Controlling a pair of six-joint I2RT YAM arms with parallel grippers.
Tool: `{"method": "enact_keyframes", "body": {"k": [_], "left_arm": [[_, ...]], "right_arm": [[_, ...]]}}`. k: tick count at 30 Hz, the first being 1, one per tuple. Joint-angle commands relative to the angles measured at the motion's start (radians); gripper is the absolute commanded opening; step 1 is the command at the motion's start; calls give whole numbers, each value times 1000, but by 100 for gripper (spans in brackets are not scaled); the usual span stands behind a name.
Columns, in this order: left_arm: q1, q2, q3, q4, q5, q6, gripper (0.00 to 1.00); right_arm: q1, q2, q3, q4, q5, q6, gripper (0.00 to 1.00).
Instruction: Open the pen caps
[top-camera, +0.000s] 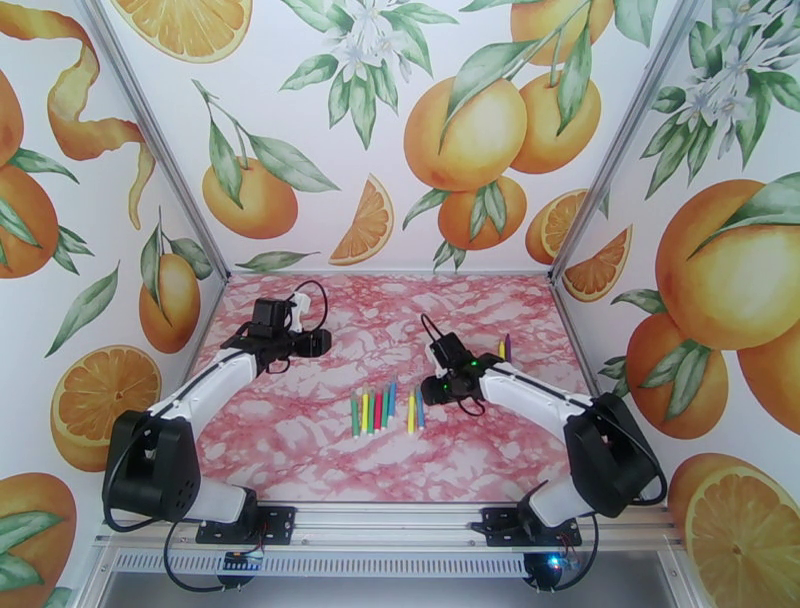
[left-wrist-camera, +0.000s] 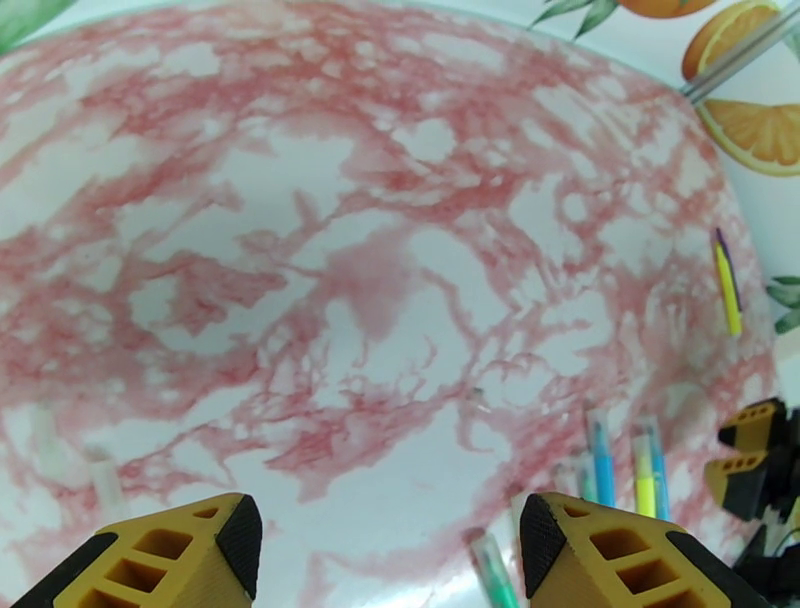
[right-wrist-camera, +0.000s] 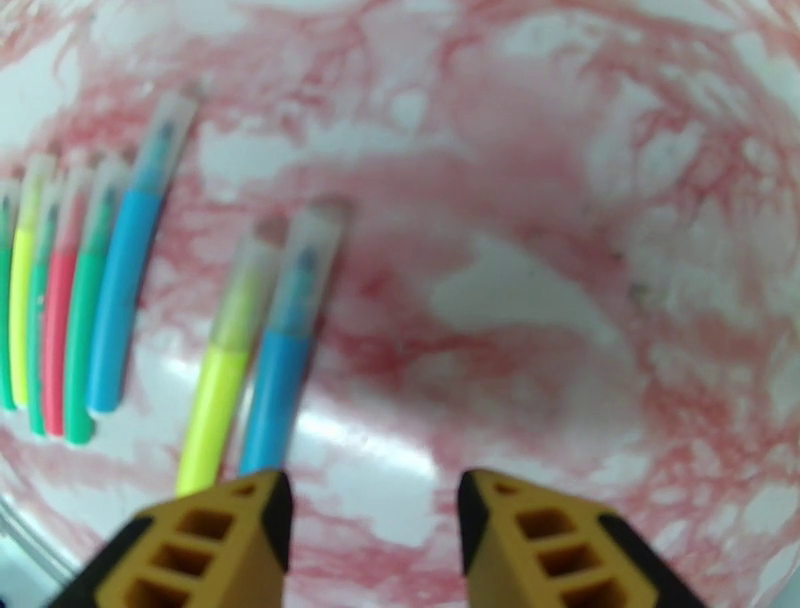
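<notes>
right fingers (right-wrist-camera: 215, 540) and left fingers (left-wrist-camera: 180, 550) hover spread and empty above the worktop (top-camera: 300, 440), where capped pens (top-camera: 375, 410) lie packed side by side; a pinch at the clear pen caps (right-wrist-camera: 315, 250) could catch a neighbour or roll the row apart.

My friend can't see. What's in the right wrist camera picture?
A yellow pen and a blue pen lie side by side on a pink marbled table, just ahead of the right gripper, whose jaws stand open and empty. More pens lie in a row to the left.
</notes>
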Motion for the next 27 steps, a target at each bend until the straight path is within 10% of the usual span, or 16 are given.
{"method": "enact_keyframes", "body": {"k": [1, 27], "left_arm": [[-6, -37, -20, 49, 26, -29, 72], [-5, -51, -28, 70, 46, -34, 72]], "right_arm": [[30, -18, -17, 46, -31, 46, 49], [125, 56, -68, 130, -17, 126, 45]]}}
